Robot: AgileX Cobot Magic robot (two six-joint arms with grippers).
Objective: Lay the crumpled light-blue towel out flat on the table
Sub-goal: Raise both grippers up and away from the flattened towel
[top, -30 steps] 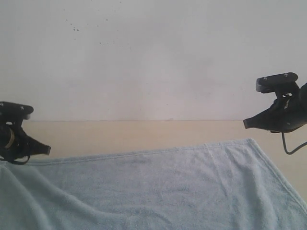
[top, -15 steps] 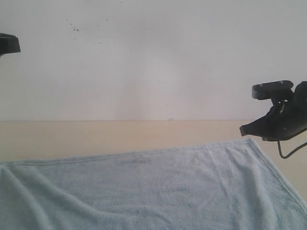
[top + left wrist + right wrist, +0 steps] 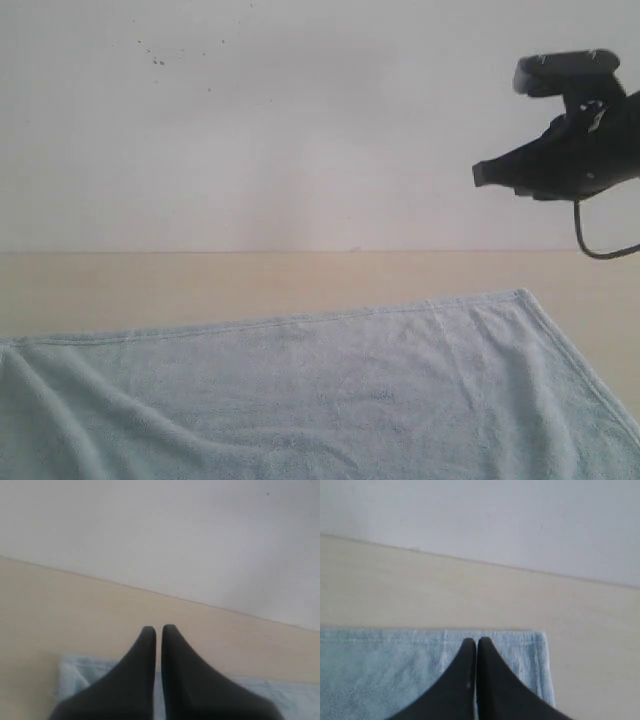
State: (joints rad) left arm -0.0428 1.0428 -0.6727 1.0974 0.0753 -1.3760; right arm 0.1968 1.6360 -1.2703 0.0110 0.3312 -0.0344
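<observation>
The light-blue towel (image 3: 330,400) lies spread over the near part of the cream table (image 3: 250,285), its far hem running from the left edge to a corner at the right, with soft folds at the lower left. My right gripper (image 3: 482,174) hangs shut and empty high above that right corner; in its wrist view the right gripper (image 3: 476,641) is above the towel (image 3: 380,670) corner. The left gripper (image 3: 157,628) is out of the exterior view; its wrist view has it shut, empty, above a towel (image 3: 75,675) corner.
A white-grey wall (image 3: 300,130) rises behind the table's far edge. A bare strip of table (image 3: 470,595) lies between the towel's far hem and the wall, and more bare table (image 3: 600,300) shows right of the towel.
Both arms have risen off the towel. The left gripper climbed out of the exterior view at upper left; the right gripper lifted up and slightly left. The towel stays flat.
</observation>
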